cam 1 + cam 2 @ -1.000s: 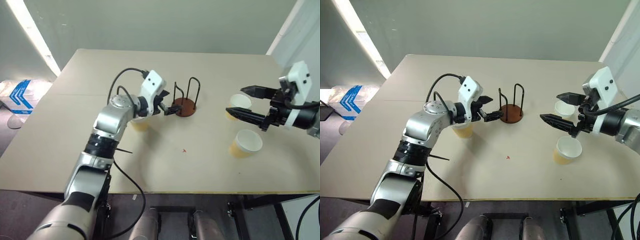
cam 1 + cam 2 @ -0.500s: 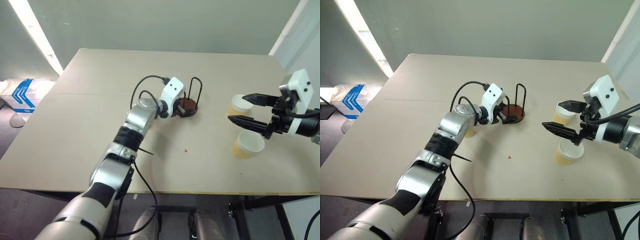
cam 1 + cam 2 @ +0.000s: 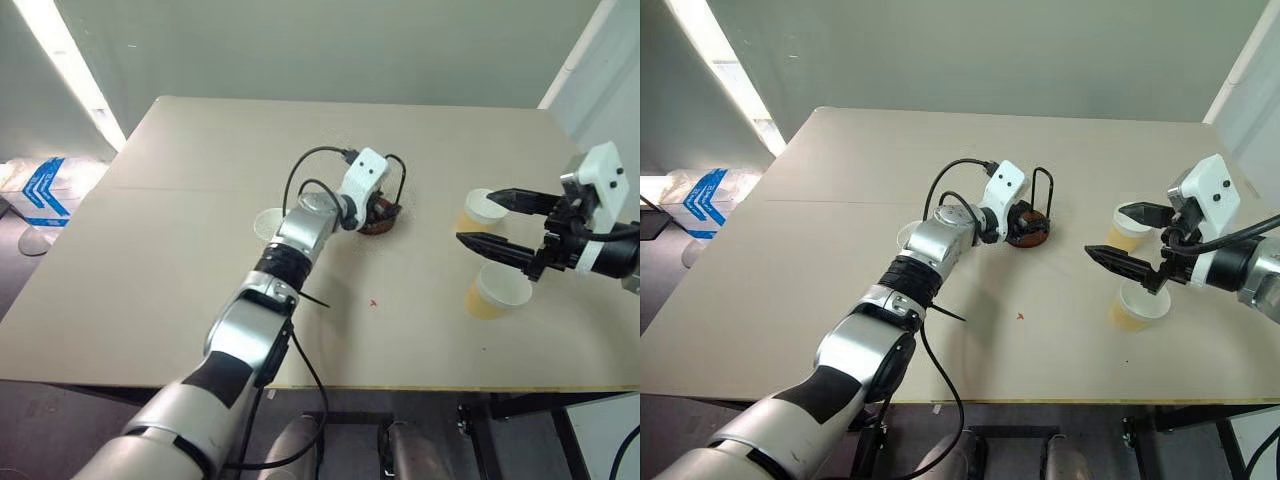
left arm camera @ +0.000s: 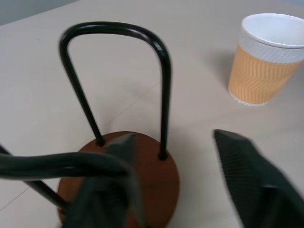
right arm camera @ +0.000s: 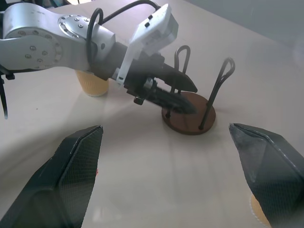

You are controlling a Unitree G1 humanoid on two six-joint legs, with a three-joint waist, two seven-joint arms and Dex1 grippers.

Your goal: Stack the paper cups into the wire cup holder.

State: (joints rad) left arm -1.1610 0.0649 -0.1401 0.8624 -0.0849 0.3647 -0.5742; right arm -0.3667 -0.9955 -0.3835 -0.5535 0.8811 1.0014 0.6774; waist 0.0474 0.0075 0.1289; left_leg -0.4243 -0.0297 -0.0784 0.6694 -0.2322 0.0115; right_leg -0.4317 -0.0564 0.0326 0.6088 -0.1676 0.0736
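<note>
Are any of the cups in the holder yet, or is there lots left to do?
None yet. The wire cup holder is empty. One paper cup stands beside the left arm and two stand by the open, empty right gripper. The left gripper is at the holder, carrying no cup. All three cups remain to be stacked.
</note>
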